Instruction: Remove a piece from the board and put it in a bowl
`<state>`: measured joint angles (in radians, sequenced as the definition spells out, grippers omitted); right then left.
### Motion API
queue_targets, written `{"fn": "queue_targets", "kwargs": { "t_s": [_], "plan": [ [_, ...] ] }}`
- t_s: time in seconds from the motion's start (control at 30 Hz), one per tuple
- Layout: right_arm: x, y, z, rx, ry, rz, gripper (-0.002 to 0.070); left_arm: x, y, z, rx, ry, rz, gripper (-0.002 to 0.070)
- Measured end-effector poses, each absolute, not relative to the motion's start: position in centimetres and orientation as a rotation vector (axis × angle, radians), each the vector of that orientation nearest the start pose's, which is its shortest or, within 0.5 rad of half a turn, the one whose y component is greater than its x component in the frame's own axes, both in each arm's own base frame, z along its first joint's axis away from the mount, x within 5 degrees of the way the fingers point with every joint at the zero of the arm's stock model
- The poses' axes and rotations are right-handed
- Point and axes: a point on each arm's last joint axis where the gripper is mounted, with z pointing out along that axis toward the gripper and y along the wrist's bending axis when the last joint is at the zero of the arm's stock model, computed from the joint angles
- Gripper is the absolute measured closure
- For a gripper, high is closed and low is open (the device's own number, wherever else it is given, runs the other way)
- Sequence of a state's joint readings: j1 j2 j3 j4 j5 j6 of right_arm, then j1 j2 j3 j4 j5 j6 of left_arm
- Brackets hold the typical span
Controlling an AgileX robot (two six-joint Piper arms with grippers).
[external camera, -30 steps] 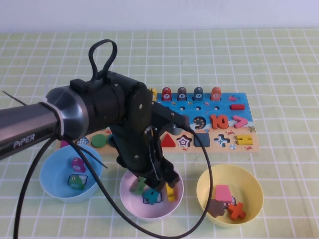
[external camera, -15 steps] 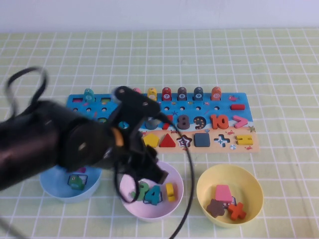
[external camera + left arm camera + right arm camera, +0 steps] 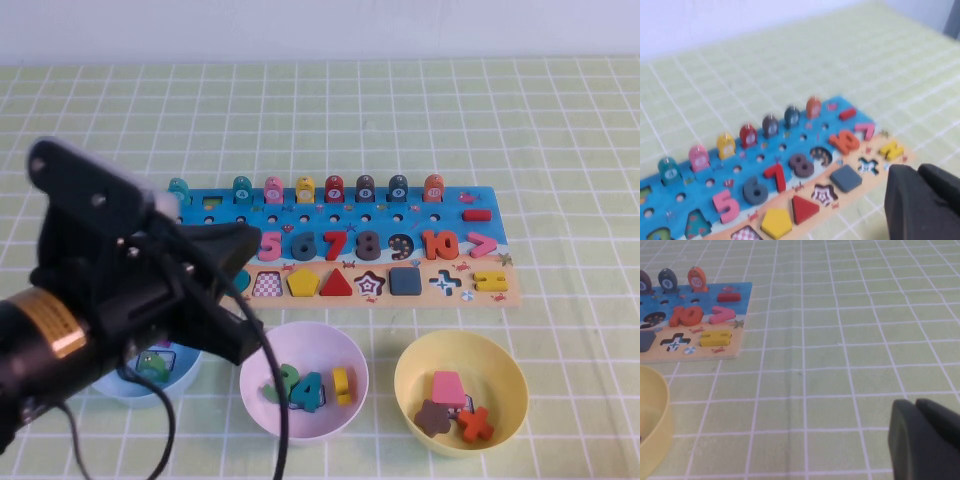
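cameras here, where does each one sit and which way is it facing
High view: raised on the robot's side, angled down at the board, pink bowl and green 3; the left arm fills its left, left gripper beside the pink bowl.
Left wrist view: looks over the board; dark left gripper at the edge.
Right wrist view: low over the cloth, right gripper in the corner, yellow bowl nearby.
All three share the board.

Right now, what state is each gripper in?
Left gripper: shut, empty, raised near the board.
Right gripper: shut, empty, parked over bare table off the board's right.
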<state>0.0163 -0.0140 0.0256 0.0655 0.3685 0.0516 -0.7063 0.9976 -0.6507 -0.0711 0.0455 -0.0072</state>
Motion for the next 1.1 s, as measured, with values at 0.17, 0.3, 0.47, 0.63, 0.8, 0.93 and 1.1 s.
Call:
{"fn": "queue_targets", "kwargs": {
  "t_s": [0.17, 0.3, 0.47, 0.63, 0.8, 0.93, 1.1],
  "plan": [
    [5.3, 0.3, 17.2, 0.074, 1.863, 0.111, 0.0694, 15.6, -13.3, 30.8, 0.583, 1.793, -0.545, 0.0677],
    [5.3, 0.3, 17.2, 0.074, 1.863, 0.111, 0.0694, 15.5, -13.3, 30.5, 0.595, 1.805, -0.536, 0.0677],
    [5.3, 0.3, 17.2, 0.074, 1.863, 0.111, 0.0694, 15.1, -12.9, 30.6, 0.663, 1.794, -0.487, 0.0677],
    [5.3, 0.3, 17.2, 0.074, 1.863, 0.111, 0.0694, 13.6, -11.5, 31.0, 0.666, 1.762, -0.471, 0.0677],
    [5.3, 0.3, 17.2, 0.074, 1.863, 0.111, 0.0694, 11.8, -9.1, 29.4, 0.628, 1.721, -0.438, 0.0678],
    [5.3, 0.3, 17.2, 0.074, 1.863, 0.111, 0.0694, 10.4, -6.9, 27.8, 0.577, 1.68, -0.368, 0.0678],
    [5.3, 0.3, 17.2, 0.074, 1.863, 0.111, 0.0694, 8.4, -4.0, 25.2, 0.473, 1.636, -0.238, 0.0678]
  ]
}}
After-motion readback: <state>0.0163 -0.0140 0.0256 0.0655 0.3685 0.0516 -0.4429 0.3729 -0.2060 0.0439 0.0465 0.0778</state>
